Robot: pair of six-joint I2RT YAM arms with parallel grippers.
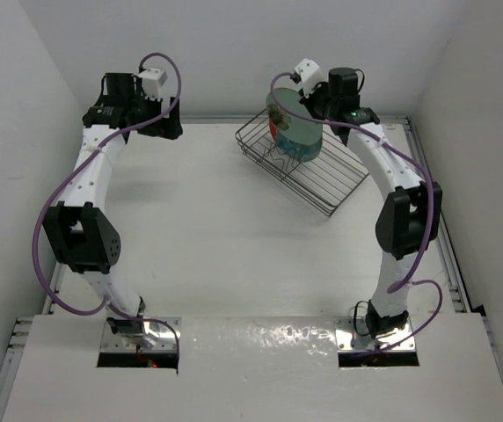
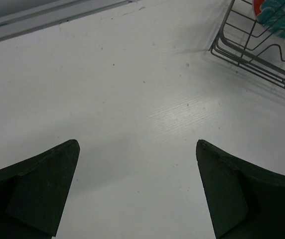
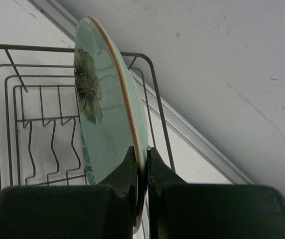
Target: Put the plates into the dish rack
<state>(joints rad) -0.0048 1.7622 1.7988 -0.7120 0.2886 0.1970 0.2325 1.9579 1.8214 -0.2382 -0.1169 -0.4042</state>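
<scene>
- The left gripper (image 2: 136, 149) hangs over bare table (image 1: 216, 229) with its jaws spread wide and nothing between them. By the look of it, it has no part in the present step.
- Farther back and to the right, the right gripper (image 3: 141, 154) has its jaws pressed onto the rim of the green plate (image 3: 105, 124), pinching it from above. The plate is on edge and close to upright.
- The green plate is at the far left end of the rack (image 1: 326, 180), over the wavy dividers. Whether its lower edge already sits in a slot is hidden by the fingers.
- Just beside it, the red plate (image 2: 274, 17) already stands in the rack, so I judge one plate loaded and the second being set in.
- The next move calls for a straight, slow descent until the lower rim rests between two dividers, clear of the red plate.
- Only then should the jaws part and the arm lift straight up, so the plate is not tipped.
</scene>
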